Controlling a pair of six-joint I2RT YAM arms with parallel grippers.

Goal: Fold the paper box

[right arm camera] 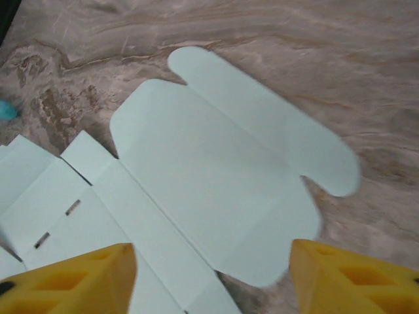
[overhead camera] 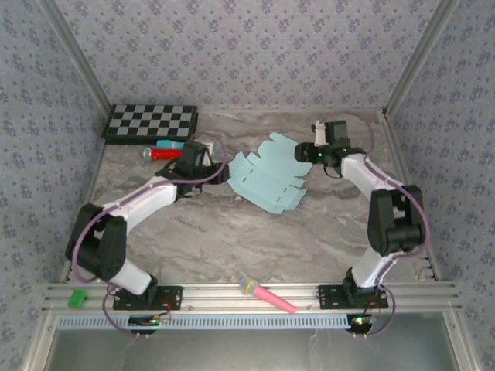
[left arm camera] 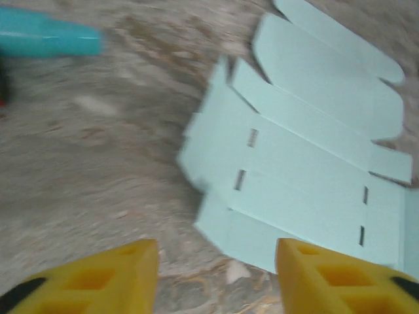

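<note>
Paper box (overhead camera: pixel 271 179) (left arm camera: pixel 308 170) (right arm camera: pixel 209 190): lies unfolded and flat on the desk (overhead camera: pixel 232 239), flaps spread.

Left end effector (overhead camera: pixel 217 165) (left arm camera: pixel 216 265): just beside the box's left edge, fingers parted, nothing between them.

Right end effector (overhead camera: pixel 306 154) (right arm camera: pixel 213 265): at the box's right side, above its rounded flaps, fingers wide apart, gripping nothing.

Checkerboard (overhead camera: pixel 151 122): well apart from the box, to its far left.

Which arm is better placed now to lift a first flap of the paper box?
Right, probably. The right gripper, open, straddles the rounded flap of the paper box; the left gripper hovers mostly over bare table at the sheet's edge.
</note>
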